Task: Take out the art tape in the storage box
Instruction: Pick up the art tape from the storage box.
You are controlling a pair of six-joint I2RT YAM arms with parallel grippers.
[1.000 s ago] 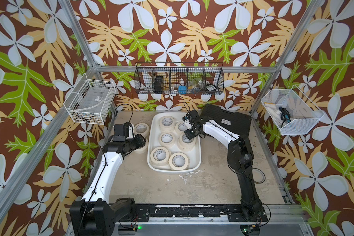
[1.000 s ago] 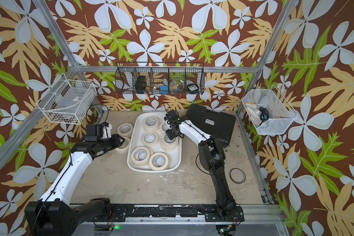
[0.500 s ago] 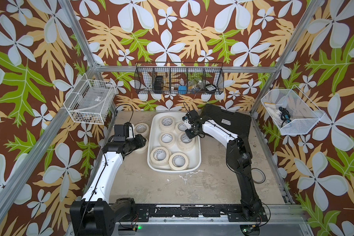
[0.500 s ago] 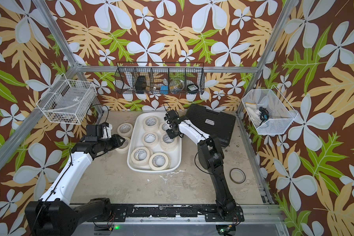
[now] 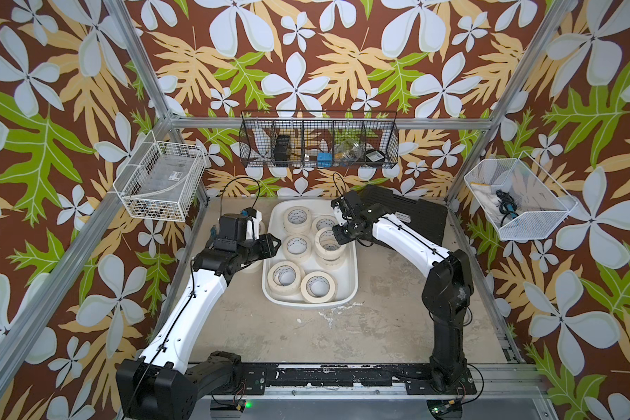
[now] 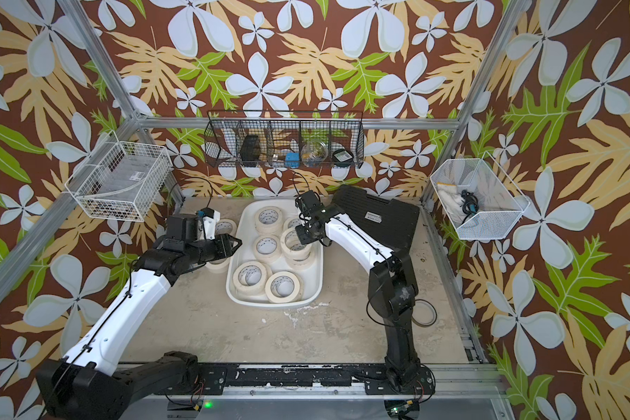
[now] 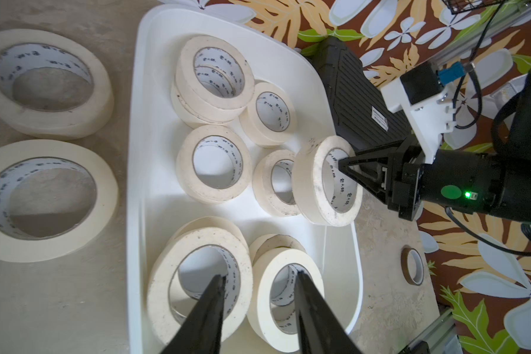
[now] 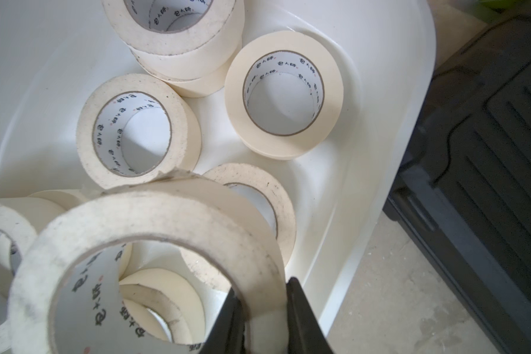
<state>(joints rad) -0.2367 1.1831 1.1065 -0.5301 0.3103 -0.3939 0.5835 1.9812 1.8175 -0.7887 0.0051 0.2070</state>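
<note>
Two art tape rolls [image 7: 101, 101] sat on your desk [image 7: 59, 306]; right end effector [image 8: 262, 294] clamped a third roll [image 8: 154, 220], left end effector [image 7: 261, 285] gaped; storage box [image 7: 157, 211] held most.

My left arm [image 5: 201, 302] stretched forward, left gripper [image 7: 259, 277] part-open, my right arm [image 5: 404, 236] elbow-bent, right gripper [image 8: 262, 291] clamped on one art tape roll [image 8: 154, 214].

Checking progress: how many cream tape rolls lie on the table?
2: one roll and a second roll, side by side, flat on the table beside the storage box; others may be hidden.
</note>
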